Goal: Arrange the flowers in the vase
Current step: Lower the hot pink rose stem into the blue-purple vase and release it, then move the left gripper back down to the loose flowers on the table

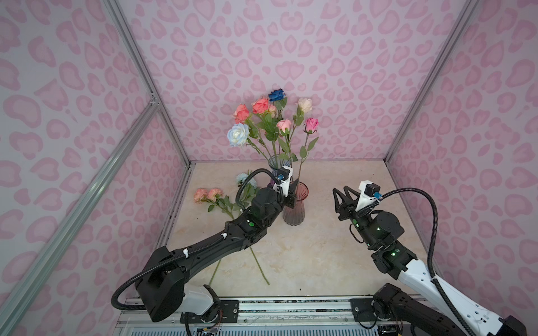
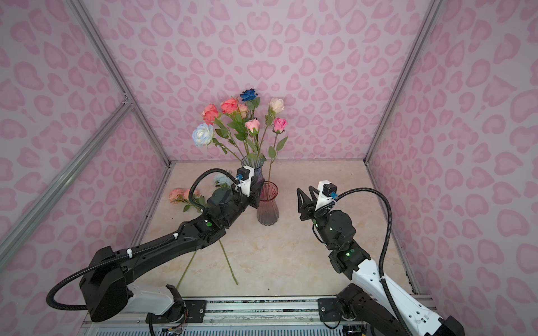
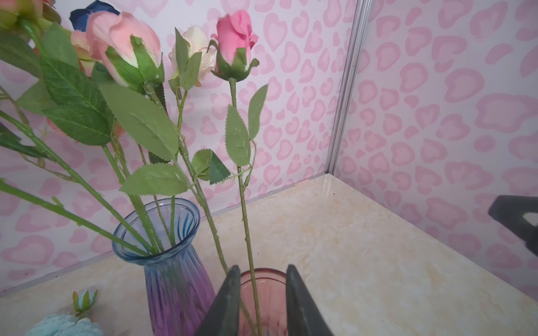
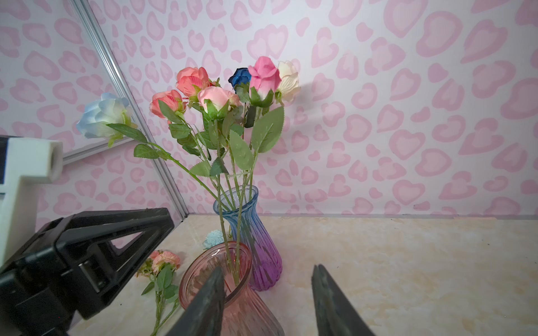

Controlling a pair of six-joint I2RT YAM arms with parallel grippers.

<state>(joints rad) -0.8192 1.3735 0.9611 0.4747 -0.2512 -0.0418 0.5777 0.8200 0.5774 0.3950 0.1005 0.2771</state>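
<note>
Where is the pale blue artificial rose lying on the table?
In both top views the pale blue artificial rose lies left of centre, beside the blue-to-purple ribbed glass vase and behind the peach-pink roses on the table.

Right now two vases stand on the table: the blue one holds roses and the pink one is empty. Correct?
No: the pink vase is not empty; the right wrist view shows two roses standing in it. The blue vase does hold roses.

You're seeing roses (image 1: 260, 106) standing in the blue vase (image 4: 247, 224), a pink rose (image 1: 312, 124) in the pink vase (image 1: 295, 212), loose roses (image 1: 208, 195) lying by the counter's (image 1: 320, 256) left edge.
</note>
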